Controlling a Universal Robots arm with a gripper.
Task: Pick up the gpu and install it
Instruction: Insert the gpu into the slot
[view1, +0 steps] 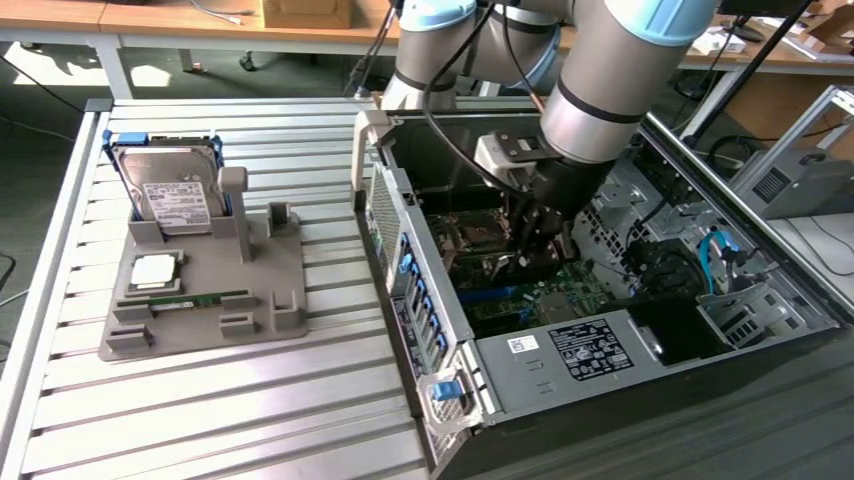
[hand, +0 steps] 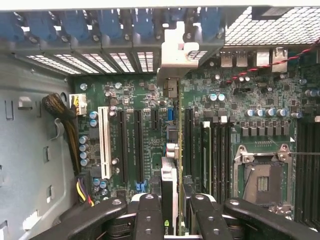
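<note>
GPU card (hand: 175, 150), thin with a silver bracket, stands edge-on above the green motherboard (hand: 135, 100) inside the open computer case (view1: 441, 330). My end effector (hand: 172, 205) grips it. I judge installation underway; seating needs exact slot alignment.

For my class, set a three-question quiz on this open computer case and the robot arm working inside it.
1. True or false: the gripper is inside the computer case, above the motherboard.
2. What does the gripper hold? A) the hard drive B) the gpu C) the RAM stick
3. Where is the hard drive?

Key
1. True.
2. B: the gpu stands edge-on between the fingers, its silver bracket towards the case's rear slots.
3. Upright in the grey holder on the slatted table, to the exterior view's left of the case.
</note>
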